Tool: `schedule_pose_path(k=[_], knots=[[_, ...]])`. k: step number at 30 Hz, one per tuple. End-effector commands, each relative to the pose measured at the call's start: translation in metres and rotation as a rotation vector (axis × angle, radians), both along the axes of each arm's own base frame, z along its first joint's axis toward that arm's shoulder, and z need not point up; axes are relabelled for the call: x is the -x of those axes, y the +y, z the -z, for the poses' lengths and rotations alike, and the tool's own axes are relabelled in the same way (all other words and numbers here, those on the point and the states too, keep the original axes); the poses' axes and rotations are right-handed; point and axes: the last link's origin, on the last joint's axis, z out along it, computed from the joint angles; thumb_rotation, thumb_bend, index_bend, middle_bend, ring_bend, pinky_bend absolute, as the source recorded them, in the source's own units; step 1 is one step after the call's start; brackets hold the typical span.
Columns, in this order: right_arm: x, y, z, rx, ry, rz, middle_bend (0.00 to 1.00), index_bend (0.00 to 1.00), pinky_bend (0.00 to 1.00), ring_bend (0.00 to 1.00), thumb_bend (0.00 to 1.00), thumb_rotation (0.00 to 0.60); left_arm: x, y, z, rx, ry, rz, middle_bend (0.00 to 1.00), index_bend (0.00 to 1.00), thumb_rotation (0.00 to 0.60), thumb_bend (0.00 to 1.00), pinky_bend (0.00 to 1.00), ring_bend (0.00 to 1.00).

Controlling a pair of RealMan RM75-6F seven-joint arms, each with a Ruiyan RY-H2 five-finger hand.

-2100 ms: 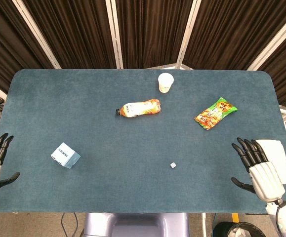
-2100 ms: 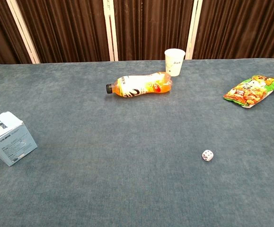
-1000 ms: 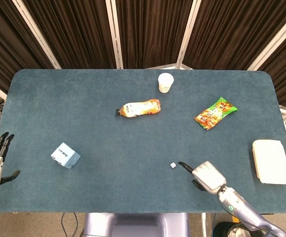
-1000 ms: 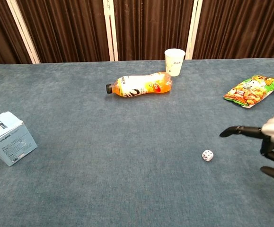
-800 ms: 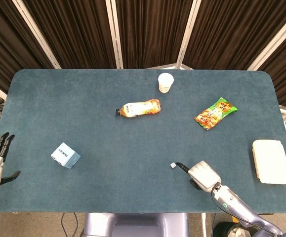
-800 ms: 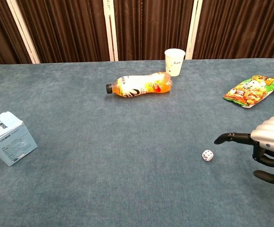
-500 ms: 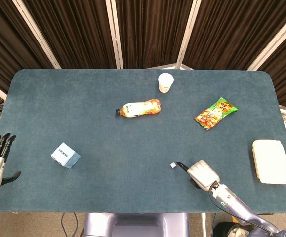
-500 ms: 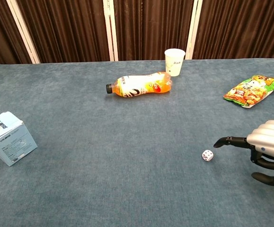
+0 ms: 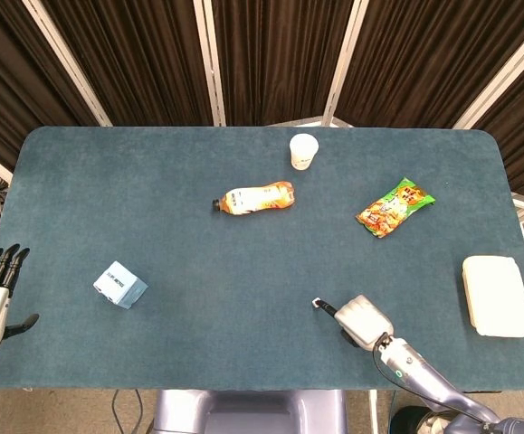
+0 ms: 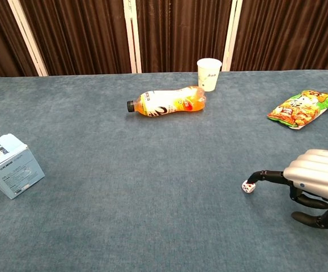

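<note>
The head view looks steeply down on the whole table [image 9: 80, 181]; the chest view skims its middle from low.

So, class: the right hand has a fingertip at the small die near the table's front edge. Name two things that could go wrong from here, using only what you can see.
1. The die is tiny beside the right hand, and only one extended fingertip seems to meet it, so it may be nudged and roll away rather than be gripped.
2. It lies on the table toward the front edge, so a roll that way could carry it off.
</note>
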Motion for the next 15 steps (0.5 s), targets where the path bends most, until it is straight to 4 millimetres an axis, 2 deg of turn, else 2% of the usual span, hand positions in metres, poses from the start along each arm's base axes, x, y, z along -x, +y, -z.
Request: schedule_pose_path(k=[1,15], knots=[[0.0007,-0.0003,0.0005,0.001,0.001,0.004,0.89,0.13,1.0,0.87,0.46,0.6,0.0003,0.0001,-0.0001,-0.001,-0.001,-0.001,0.0,0.0,0.6,0.0,0.0,0.0],[0.007,-0.0025,-0.0011,0.006,0.012,0.021,0.89,0.14,1.0,0.87,0.46,0.6,-0.0004,-0.0008,0.0016,0.004,0.004,0.0,0.0,0.0,0.6,0.0,0.0,0.0]])
